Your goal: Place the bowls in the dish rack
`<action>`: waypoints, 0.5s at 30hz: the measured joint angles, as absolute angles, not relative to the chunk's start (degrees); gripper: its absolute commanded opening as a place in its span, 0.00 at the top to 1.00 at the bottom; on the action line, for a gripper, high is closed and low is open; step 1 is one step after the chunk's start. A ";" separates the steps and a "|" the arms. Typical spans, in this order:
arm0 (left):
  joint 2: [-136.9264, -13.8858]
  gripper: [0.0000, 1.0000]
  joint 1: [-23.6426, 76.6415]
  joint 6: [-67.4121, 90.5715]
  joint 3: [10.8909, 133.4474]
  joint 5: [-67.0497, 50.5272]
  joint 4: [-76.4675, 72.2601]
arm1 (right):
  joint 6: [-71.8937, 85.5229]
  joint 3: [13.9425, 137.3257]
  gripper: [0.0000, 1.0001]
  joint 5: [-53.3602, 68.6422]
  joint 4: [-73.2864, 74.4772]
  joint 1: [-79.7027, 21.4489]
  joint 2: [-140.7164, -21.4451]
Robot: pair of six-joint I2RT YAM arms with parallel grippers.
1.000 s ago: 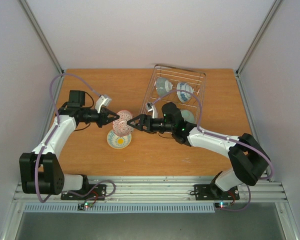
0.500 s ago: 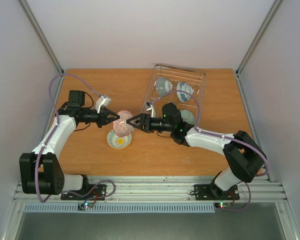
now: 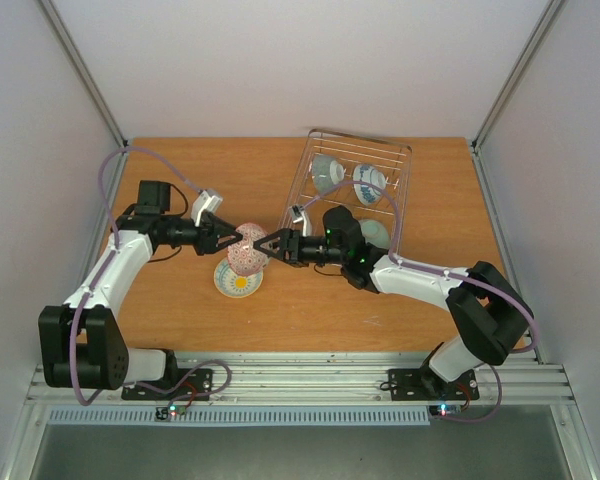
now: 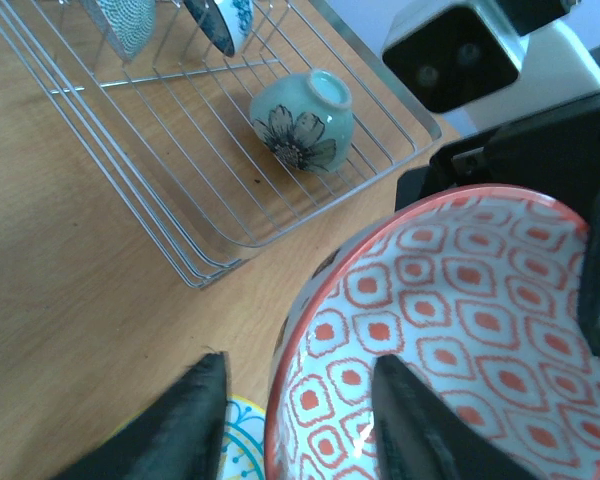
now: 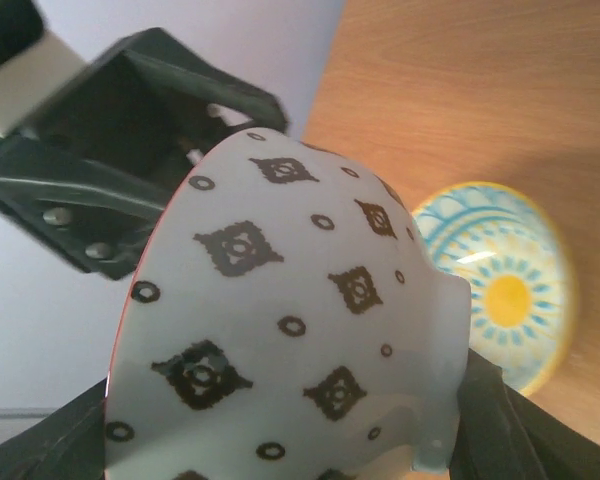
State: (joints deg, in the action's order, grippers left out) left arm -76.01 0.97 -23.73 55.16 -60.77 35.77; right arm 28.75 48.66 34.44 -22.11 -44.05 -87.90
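A pink-red patterned bowl (image 3: 247, 247) hangs on its side above the table between my two grippers. Its pale outside with dark diamonds (image 5: 290, 320) fills the right wrist view, and my right gripper (image 3: 266, 245) is shut on it, one finger at each side of it. My left gripper (image 4: 300, 365) is open and straddles the red rim (image 4: 280, 400), one finger inside the bowl and one outside, with a gap showing. The wire dish rack (image 3: 400, 200) lies at the back right. It holds a pale bowl (image 3: 327, 172), a blue-and-white bowl (image 3: 368, 182) and a green flowered bowl (image 4: 302, 122).
A yellow and turquoise dish (image 3: 238, 281) sits on the table right under the held bowl, also in the right wrist view (image 5: 500, 290). The rack's near corner (image 4: 195, 270) lies close to the left fingers. Grey walls and metal posts border the wooden table.
My right gripper moved in and closed on the bowl's outside. My left gripper, shut on the rim before, has now opened. The bowl has stayed in place.
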 measured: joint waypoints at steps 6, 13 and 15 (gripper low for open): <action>-74.87 0.43 0.97 -22.44 54.96 -58.13 34.79 | 17.63 55.48 0.99 23.51 -0.27 -44.05 -82.61; -74.61 0.43 0.97 -20.53 53.65 -54.65 32.16 | 5.37 69.93 0.98 7.70 20.56 -44.05 -79.26; -74.61 0.43 0.97 -20.12 53.39 -54.30 31.92 | 2.46 74.35 0.98 3.07 26.13 -44.05 -80.42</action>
State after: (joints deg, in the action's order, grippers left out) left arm -74.61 0.97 -20.12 53.39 -54.30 31.92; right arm 2.46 74.35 3.07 26.13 -44.05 -80.42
